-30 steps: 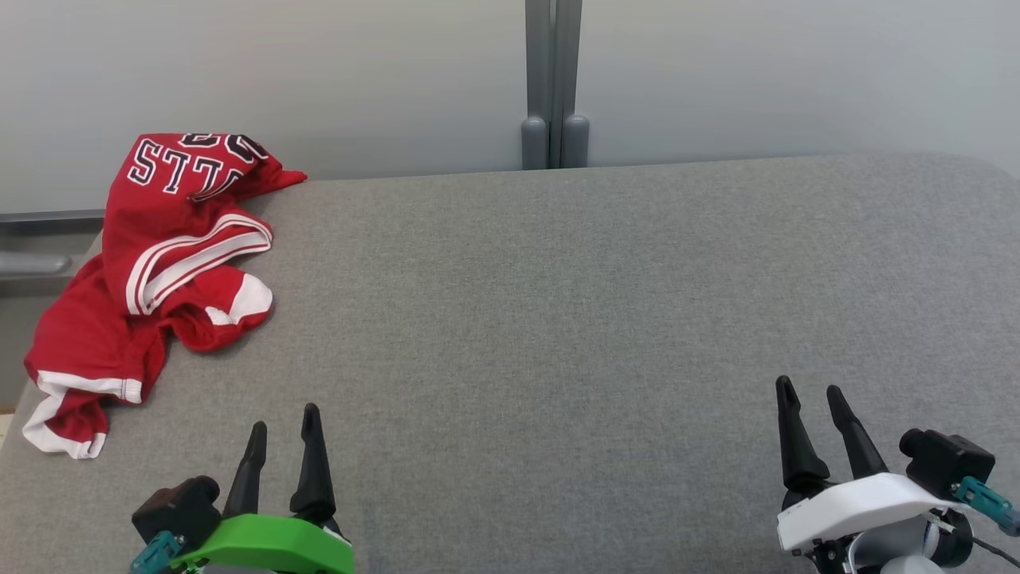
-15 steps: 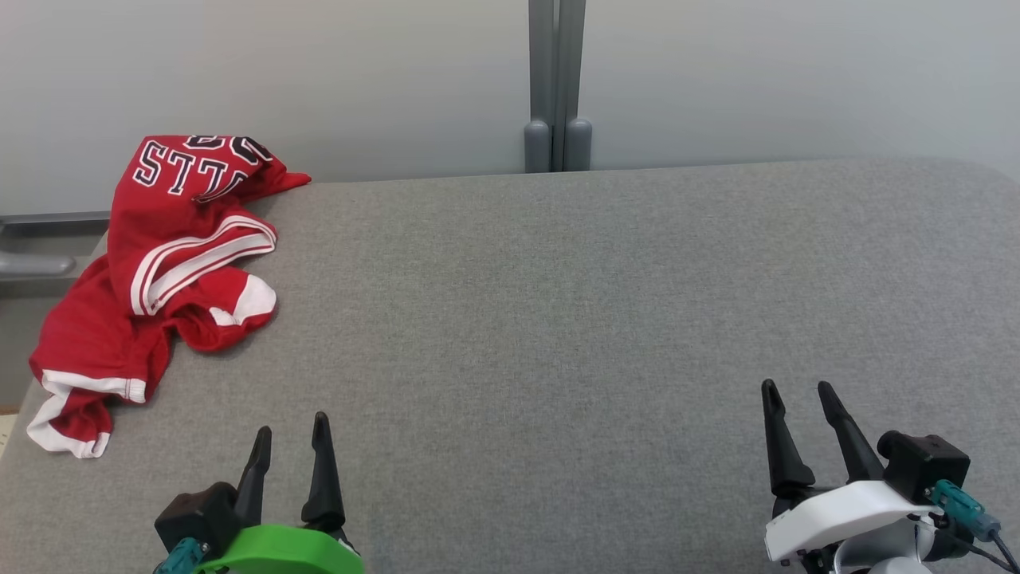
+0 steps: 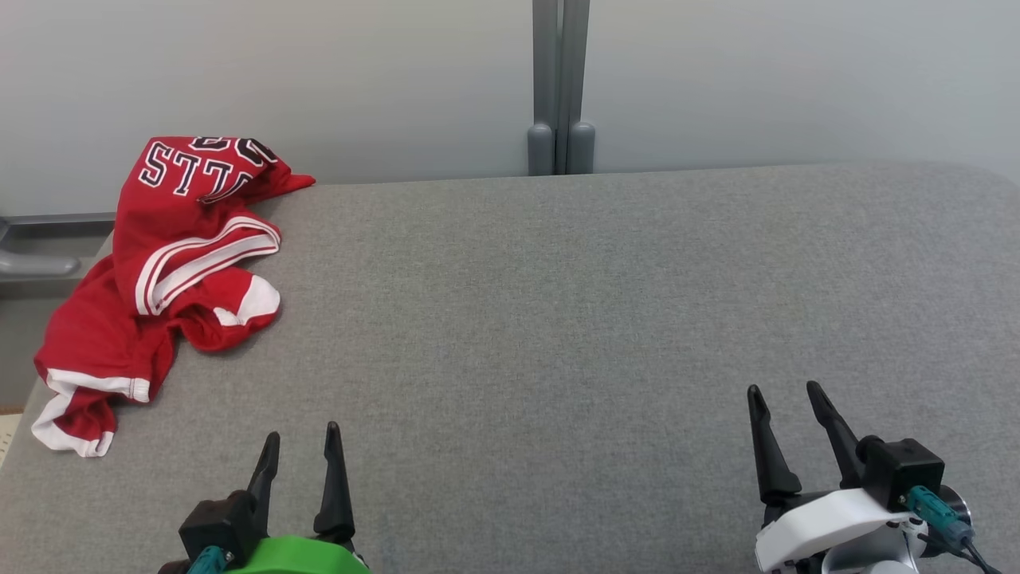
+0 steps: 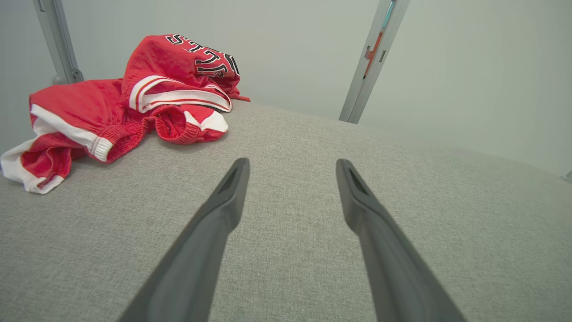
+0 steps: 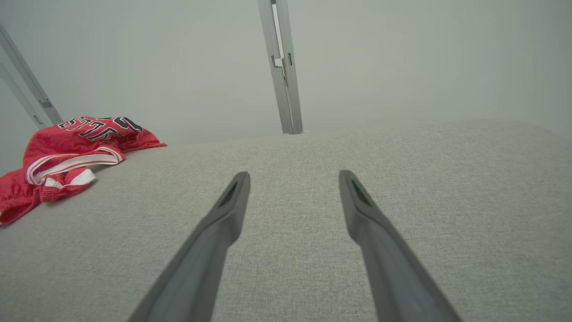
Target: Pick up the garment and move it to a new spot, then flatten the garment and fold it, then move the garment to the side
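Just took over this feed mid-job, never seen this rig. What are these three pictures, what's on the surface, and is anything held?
This is a two-armed wheeled robot. The wide picture is from its head camera, looking down on a grey padded surface. The left jaws rise from the green wrist at lower left, the right jaws from the white wrist at lower right. The other two pictures are from a camera on each wrist, looking along that arm's two dark fingers. A crumpled red garment with white trim lies at the surface's far left corner. Both pairs of jaws stand open, hold nothing, and are clear of the garment.
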